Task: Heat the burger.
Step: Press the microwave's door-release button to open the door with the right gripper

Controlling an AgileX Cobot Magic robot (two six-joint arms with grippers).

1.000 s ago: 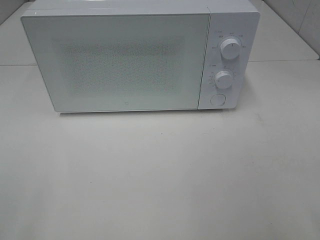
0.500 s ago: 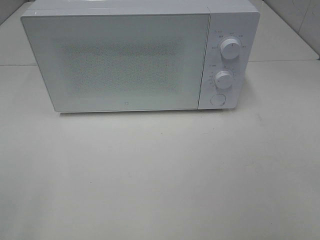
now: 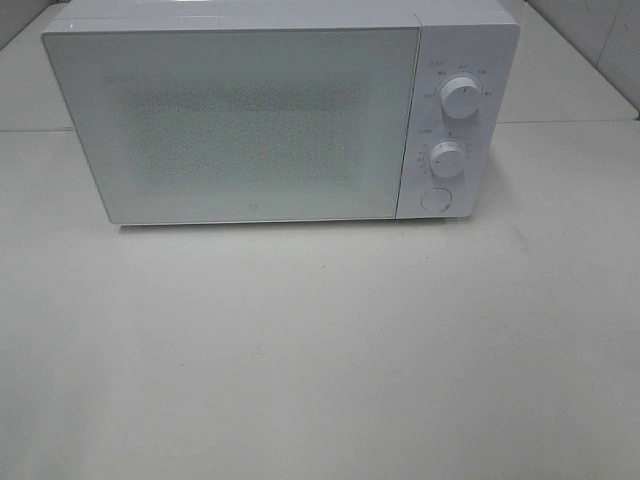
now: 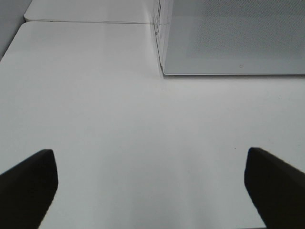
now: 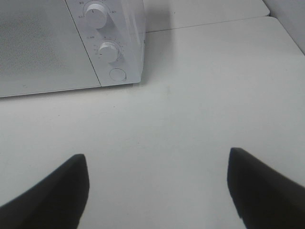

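On the pale matte tabletop [image 3: 320, 350] no burger shows in any of the three views. It may sit inside the boxy white microwave oven [image 3: 250, 15], but the speckled, frosted glass door [image 3: 235, 125] is too cloudy to tell. That door is shut flush and fills the upper left and centre of the high view. To its right, in the upper right of that frame, the control panel carries an upper white dial [image 3: 461, 97], a lower white dial [image 3: 448, 158] beneath it and a flat round button [image 3: 436, 199] at the bottom.

Neither arm reaches into the high view. In its own wrist view the left gripper [image 4: 148, 162] shows only two dark finger tips at the lower corners, spread wide, with bare table between them and the oven's lower left corner well ahead. The right gripper [image 5: 156, 160] is likewise parted and empty, and faces the panel at the upper left of its frame, well apart from it.

I judge this a pause between steps, with both arms drawn back. The next move falls most naturally to the right arm. It calls for a straight advance to the panel, then either a press on the round button to free the door, or a narrowed pinch and twist on a dial, with the tips squared to the knob so that they do not slip
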